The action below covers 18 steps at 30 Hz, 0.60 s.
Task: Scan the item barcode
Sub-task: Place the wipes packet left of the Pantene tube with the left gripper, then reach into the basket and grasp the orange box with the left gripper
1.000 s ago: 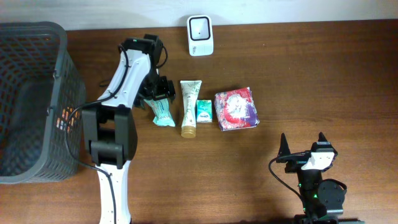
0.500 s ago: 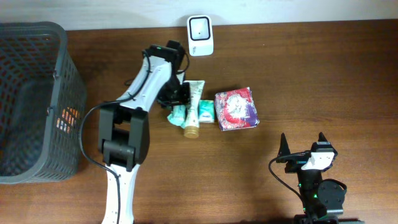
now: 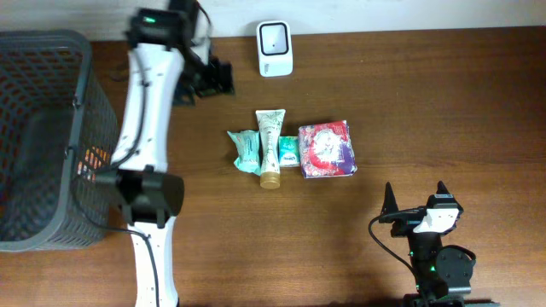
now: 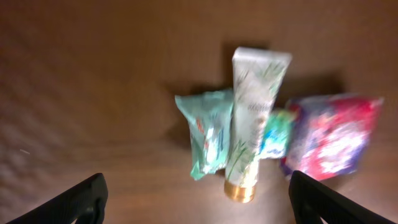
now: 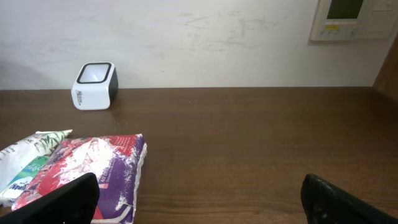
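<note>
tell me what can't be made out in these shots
- Barcodes: none readable; left wrist view blurs the teal pouch and tube labels.
- Basket contents: overhead, dark mesh hides them.
- Small green box: right wrist view, red packet covers most of it.

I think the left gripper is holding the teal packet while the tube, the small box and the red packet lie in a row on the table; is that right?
Not quite: the left gripper is open and empty. The left wrist view shows the teal packet lying on the table beside the tube, small box and red packet.
</note>
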Tool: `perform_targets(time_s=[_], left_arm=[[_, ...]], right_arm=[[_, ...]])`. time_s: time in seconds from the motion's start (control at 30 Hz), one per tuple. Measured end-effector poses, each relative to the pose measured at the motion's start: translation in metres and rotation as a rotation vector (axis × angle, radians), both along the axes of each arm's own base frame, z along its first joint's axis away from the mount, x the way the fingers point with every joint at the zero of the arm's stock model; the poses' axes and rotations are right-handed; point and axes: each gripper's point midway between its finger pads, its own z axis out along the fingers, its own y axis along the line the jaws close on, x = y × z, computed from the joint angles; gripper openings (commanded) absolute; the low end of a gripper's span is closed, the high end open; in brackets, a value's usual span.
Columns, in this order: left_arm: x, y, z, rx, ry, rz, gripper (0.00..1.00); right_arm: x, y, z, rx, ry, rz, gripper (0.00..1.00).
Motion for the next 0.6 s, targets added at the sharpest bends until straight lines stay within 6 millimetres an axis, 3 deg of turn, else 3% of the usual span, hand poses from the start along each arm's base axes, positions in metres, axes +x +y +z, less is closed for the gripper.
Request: perform_targets(time_s=[0.1, 0.23, 0.33, 0.4, 0.43, 0.5, 0.53, 0.6], left_arm=[[0.014, 0.015, 0.060, -0.022, -0.207, 0.015, 0.98], [0.001, 0.043, 0.125, 0.009, -0.390, 0.033, 0.99], [-0.031, 0.122, 0.191, 0.148, -0.557, 0.193, 0.99], [-0.052, 0.169, 0.216, 0.204, -0.614, 0.306, 1.00], [-0.062, 0.199, 0.223, 0.241, -0.624, 0.380, 1.00], [-0.072, 0.239, 0.216, 0.281, -0.588, 0.474, 0.99], [-0.075, 0.255, 0.205, 0.289, -0.545, 0.507, 0.99], [-0.081, 0.299, 0.166, 0.302, -0.407, 0.598, 0.99]], right_arm=[[0.000, 0.000, 0.000, 0.000, 0.000, 0.000, 0.99], [0.000, 0.000, 0.000, 0.000, 0.000, 0.000, 0.99], [0.000, 0.000, 0.000, 0.000, 0.000, 0.000, 0.99], [0.000, 0.000, 0.000, 0.000, 0.000, 0.000, 0.99], [0.000, 0.000, 0.000, 0.000, 0.000, 0.000, 0.99], [0.000, 0.000, 0.000, 0.000, 0.000, 0.000, 0.99], [0.000, 0.000, 0.000, 0.000, 0.000, 0.000, 0.99], [0.000, 0.000, 0.000, 0.000, 0.000, 0.000, 0.99]])
